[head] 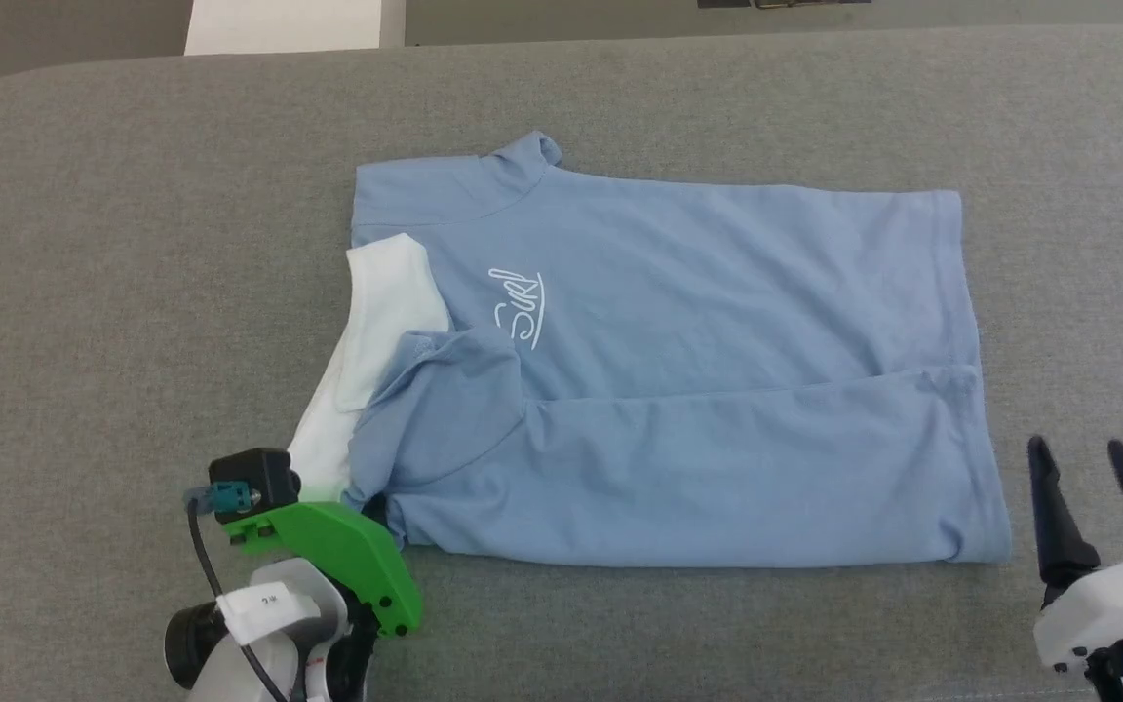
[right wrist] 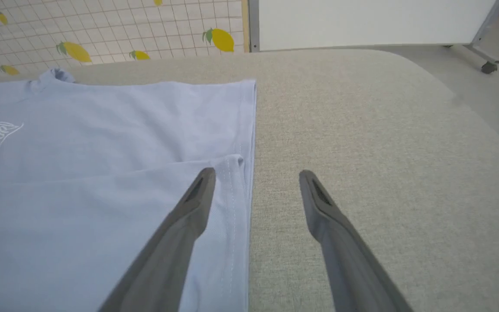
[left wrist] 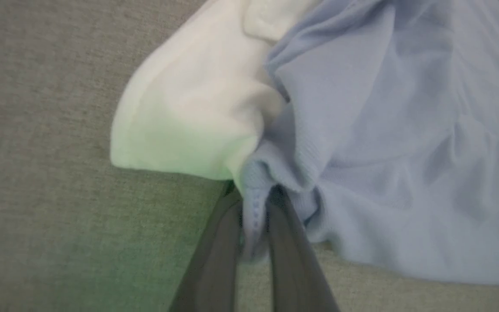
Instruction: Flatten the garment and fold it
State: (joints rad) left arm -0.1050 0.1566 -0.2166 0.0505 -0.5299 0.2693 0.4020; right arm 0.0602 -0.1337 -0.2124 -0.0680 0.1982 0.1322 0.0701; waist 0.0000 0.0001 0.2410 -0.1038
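Observation:
The garment (head: pixel 678 322), a light blue T-shirt with a white script logo (head: pixel 518 307), lies flat on the grey table (head: pixel 133 244), its near long side folded over the middle. A white fabric part (head: pixel 376 322) sticks out at its left end. My left gripper (head: pixel 371 509) sits at the garment's near left corner, and in the left wrist view it (left wrist: pixel 256 195) is shut on a bunched fold of the blue fabric (left wrist: pixel 383 130). My right gripper (head: pixel 1080 453) stands open just off the near right corner. Its left finger hovers over the hem (right wrist: pixel 236 182), its right finger over bare table.
The table's rounded far edge runs along the top, with a white board (head: pixel 284 24) behind it. Beyond the table, the right wrist view shows a lemon-patterned grid sheet (right wrist: pixel 102 30) and a white panel (right wrist: pixel 362 21) on a wheeled stand (right wrist: pixel 487 67).

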